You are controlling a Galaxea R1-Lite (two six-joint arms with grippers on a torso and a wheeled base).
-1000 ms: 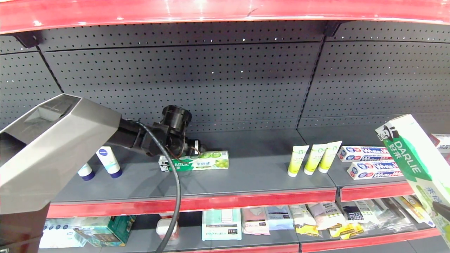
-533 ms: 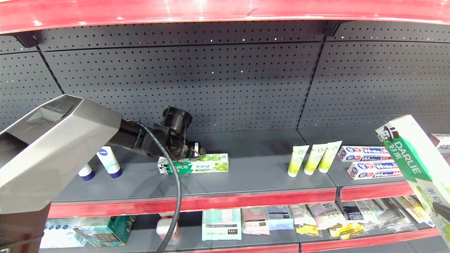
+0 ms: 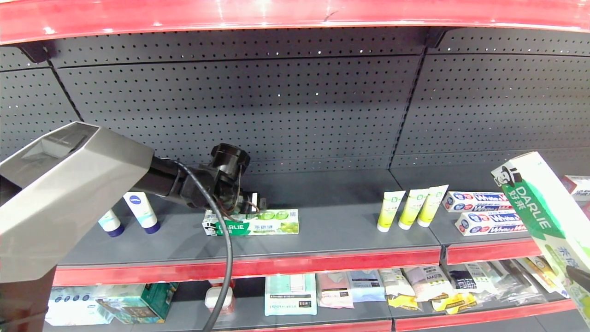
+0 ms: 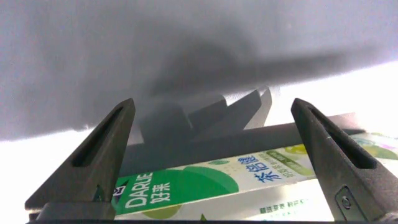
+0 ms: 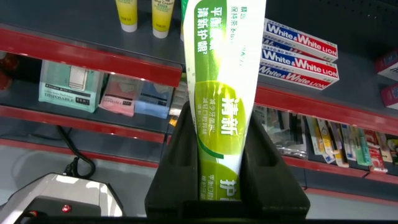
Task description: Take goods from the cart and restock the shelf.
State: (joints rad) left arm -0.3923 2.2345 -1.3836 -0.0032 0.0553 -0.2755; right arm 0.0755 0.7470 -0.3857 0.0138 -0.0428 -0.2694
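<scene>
— Grey shelf [image 3: 322, 230]; where's the box [image 3: 251, 224]?
— Lying just under the left gripper [image 4: 213, 106], whose fingers are spread wide and empty; the box has slid slightly nearer.
— Right gripper [image 5: 225, 134]?
— Clamped on a second box [image 5: 227, 56]; unmoved.

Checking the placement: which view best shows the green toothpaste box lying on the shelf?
The head view: the green toothpaste box lies flat, almost whole, on the shelf, beneath the left gripper. The left wrist view gives just part of its printed face between the open fingers.
</scene>
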